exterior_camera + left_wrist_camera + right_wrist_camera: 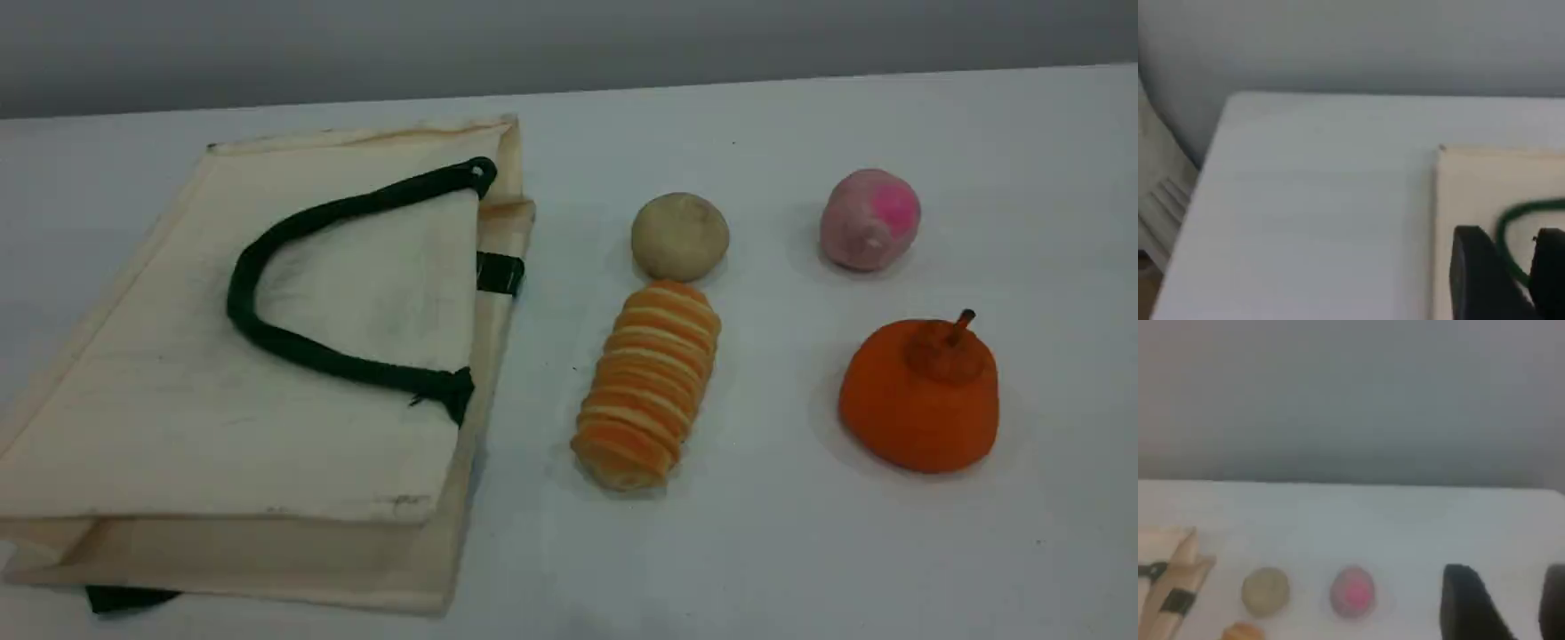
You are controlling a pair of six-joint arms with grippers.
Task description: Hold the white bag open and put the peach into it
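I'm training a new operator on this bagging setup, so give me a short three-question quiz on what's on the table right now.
1. True or false: the white bag lies flat on the table.
2. Fill in: in the scene view, the peach lies beyond the ___ stemmed fruit.
3. Which lies closest to the striped bread roll? A the beige ball; B the peach; C the white bag.
Key: 1 true; 2 orange; 3 A.
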